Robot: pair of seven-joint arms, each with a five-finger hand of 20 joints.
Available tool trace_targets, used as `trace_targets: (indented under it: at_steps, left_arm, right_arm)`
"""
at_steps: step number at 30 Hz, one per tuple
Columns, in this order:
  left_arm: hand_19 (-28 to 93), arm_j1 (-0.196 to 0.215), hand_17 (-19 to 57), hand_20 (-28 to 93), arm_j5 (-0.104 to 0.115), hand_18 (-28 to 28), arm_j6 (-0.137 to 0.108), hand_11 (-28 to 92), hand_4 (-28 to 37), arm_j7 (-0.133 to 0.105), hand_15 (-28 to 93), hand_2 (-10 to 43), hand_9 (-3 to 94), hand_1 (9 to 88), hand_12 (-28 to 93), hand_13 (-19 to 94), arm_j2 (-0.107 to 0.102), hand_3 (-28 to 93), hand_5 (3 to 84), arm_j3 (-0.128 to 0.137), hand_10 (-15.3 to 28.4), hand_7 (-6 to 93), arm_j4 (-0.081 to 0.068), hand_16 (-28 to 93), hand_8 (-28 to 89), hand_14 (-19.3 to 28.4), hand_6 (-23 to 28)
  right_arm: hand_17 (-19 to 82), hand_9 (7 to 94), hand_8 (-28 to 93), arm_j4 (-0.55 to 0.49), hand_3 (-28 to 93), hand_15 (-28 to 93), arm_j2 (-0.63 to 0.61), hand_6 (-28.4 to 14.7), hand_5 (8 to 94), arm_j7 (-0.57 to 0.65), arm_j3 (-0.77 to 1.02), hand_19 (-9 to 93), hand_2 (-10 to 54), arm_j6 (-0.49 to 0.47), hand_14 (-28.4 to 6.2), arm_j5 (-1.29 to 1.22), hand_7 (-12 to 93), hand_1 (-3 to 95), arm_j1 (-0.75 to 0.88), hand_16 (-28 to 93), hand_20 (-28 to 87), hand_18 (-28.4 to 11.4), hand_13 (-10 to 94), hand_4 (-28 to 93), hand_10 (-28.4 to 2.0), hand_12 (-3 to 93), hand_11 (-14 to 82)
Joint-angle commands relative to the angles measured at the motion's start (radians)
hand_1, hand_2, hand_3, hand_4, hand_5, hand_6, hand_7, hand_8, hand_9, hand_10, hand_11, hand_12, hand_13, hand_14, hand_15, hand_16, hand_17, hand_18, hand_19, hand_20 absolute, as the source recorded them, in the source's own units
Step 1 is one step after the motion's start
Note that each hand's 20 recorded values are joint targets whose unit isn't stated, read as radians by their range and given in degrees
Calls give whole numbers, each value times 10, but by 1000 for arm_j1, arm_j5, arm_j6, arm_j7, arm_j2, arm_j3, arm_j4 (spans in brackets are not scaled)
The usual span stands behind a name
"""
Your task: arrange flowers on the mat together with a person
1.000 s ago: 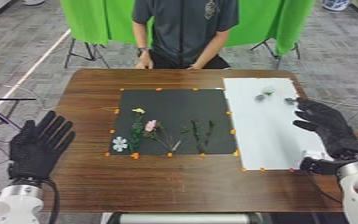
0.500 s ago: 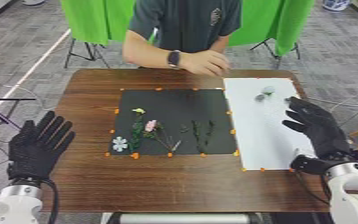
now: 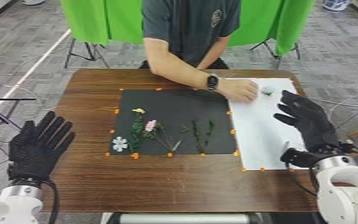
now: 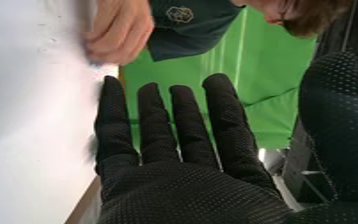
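Beside the white sheet [image 3: 262,127], right of the frame, the right hand [image 3: 316,129], fingers straight and slightly spread, is farther away than the splayed left hand [image 3: 35,150]. Toward upper right, a person's hand [image 3: 238,91] and the right fingertips flank the small flower [image 3: 268,90]; its long axis is unclear.

I take this for a lab. I see a green cloth backdrop [image 3: 85,22] by black tripod stands [image 3: 91,51], and thin cables [image 3: 337,103] trailing over grey carpet [image 3: 20,52].
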State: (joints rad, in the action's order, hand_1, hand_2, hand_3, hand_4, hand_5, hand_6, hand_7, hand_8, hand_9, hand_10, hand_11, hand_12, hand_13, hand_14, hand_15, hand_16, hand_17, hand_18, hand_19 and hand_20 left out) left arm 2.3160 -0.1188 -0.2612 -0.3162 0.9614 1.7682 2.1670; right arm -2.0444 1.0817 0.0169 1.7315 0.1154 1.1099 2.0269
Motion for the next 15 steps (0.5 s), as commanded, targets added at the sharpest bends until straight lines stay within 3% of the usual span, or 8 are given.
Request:
trace_targets:
  at_steps: [1, 4, 5, 6, 15]
  left_arm:
    - [248, 14, -25, 123, 3, 130, 4, 130, -283, 7, 172, 110, 395, 284, 91, 307, 12, 726, 440, -4, 131, 103, 3, -24, -86, 135, 66]
    - [247, 17, -24, 123, 2, 130, 3, 130, -283, 7, 171, 110, 395, 285, 90, 307, 13, 725, 440, -3, 131, 103, 3, -24, -86, 135, 66]
    - [247, 18, -24, 123, 2, 130, 3, 130, -283, 5, 171, 110, 395, 285, 90, 307, 14, 725, 440, -3, 131, 103, 4, -24, -86, 135, 66]
    - [247, 16, -24, 123, 1, 130, 5, 130, -283, 7, 171, 110, 395, 284, 90, 307, 15, 726, 440, -3, 131, 103, 3, -24, -86, 135, 66]
    - [247, 18, -24, 123, 1, 130, 6, 130, -283, 5, 170, 111, 395, 285, 90, 306, 17, 724, 440, -2, 131, 103, 4, -24, -87, 136, 66]
  right_arm:
    - [109, 330, -124, 12, 806, 111, -14, -43, 387, -27, -22, 391, -37, 37, -114, 42, 156, 254, -37, 135, 87, -141, 267, -244, -133, 109, 72]
    - [111, 332, -125, 1, 808, 110, -22, -42, 389, -37, -19, 385, -39, 52, -114, 40, 156, 253, -31, 129, 85, -137, 265, -244, -133, 108, 74]
    - [112, 332, -125, -49, 809, 110, 89, -42, 389, -48, 189, 384, -40, -136, -114, 38, 157, 252, 95, 127, 85, -136, 265, -244, -133, 107, 74]
    - [112, 333, -125, -64, 809, 110, 161, -42, 389, -47, 287, 383, -40, -241, -113, 45, 157, 252, 128, 126, 85, -135, 265, -244, -133, 107, 75]
    - [112, 334, -127, -64, 811, 109, 248, -41, 393, -70, 436, 380, -43, -366, -112, 107, 159, 252, 131, 118, 87, -134, 262, -244, -133, 106, 76]
